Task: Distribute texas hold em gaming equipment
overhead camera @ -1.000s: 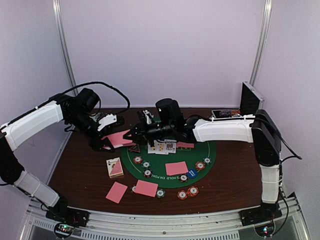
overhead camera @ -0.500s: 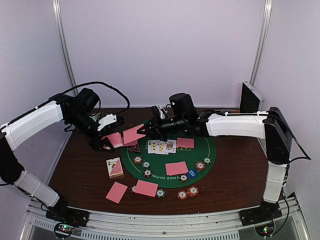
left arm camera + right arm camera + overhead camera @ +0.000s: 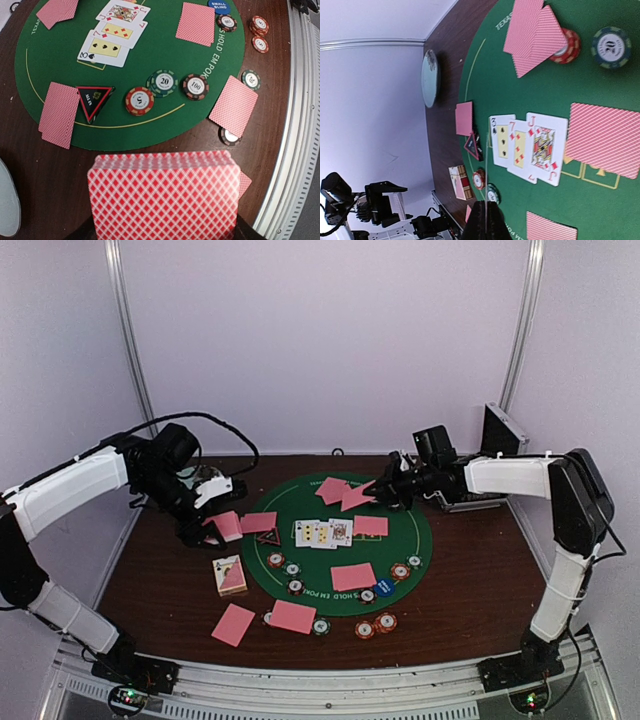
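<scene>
Mid-deal, the left end effector (image 3: 207, 525) clamps the deck (image 3: 162, 195) while the right end effector (image 3: 385, 488) pinches one card (image 3: 356, 499), probably for release upper-right on the mat (image 3: 418, 540).

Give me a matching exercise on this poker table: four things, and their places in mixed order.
1. thick deck of pink-backed cards
2. three face-up cards
3. black-red triangle marker
4. small card box

a. middle of the round green felt mat
b. on the brown table, off that mat
c. in the left gripper
d. between a face-down card and a red chip

Pairs: 1-c; 2-a; 3-d; 4-b.
</scene>
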